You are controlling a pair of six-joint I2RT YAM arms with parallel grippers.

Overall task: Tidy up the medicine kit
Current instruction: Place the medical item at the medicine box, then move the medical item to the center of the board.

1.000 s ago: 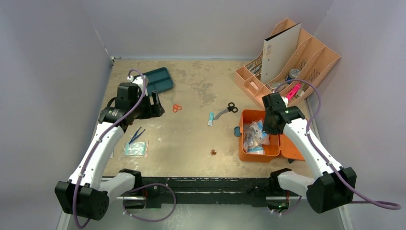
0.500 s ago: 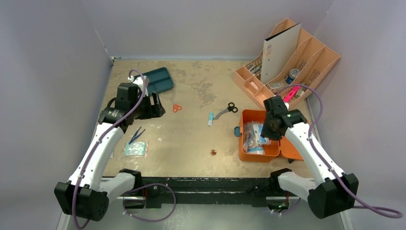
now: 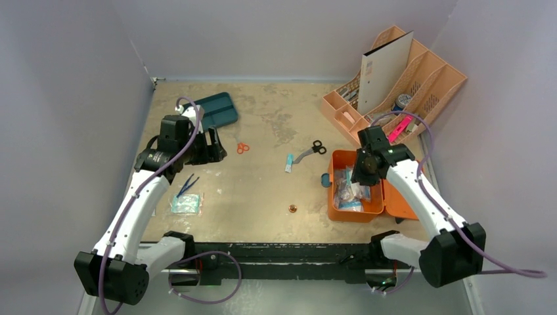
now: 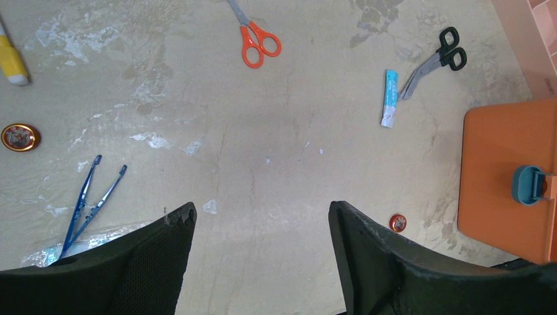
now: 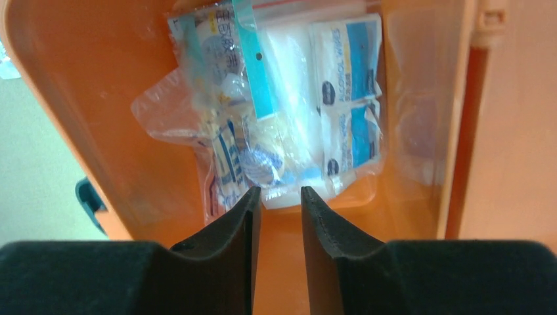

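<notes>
The orange medicine kit point(image 3: 332, 197) lies open at the right front, its lid point(image 3: 402, 205) flat to the right. Bagged packets and wipes point(image 5: 282, 111) lie in its base point(image 5: 79, 98). My right gripper point(image 3: 360, 178) hangs over the base, jaws a narrow gap apart point(image 5: 281, 197), holding nothing. My left gripper point(image 3: 213, 146) is wide open and empty point(image 4: 259, 216) above the bare table at the left. Loose on the table are orange scissors point(image 3: 243, 148), black scissors point(image 3: 314, 149), a blue sachet point(image 3: 289, 163), blue tweezers point(image 3: 187, 185), a gauze packet point(image 3: 186, 204) and a small red tin point(image 3: 293, 209).
A dark teal tray point(image 3: 217, 109) lies at the back left. A pale peach desk organizer point(image 3: 401, 85) with a binder stands at the back right. The left wrist view shows the kit's wall point(image 4: 506, 177) with its grey-blue latch point(image 4: 529, 184), a second tin point(image 4: 20, 137) and a yellow-and-white tube point(image 4: 13, 62).
My right gripper has shifted left and a little back over the kit's base. The left arm has not moved.
</notes>
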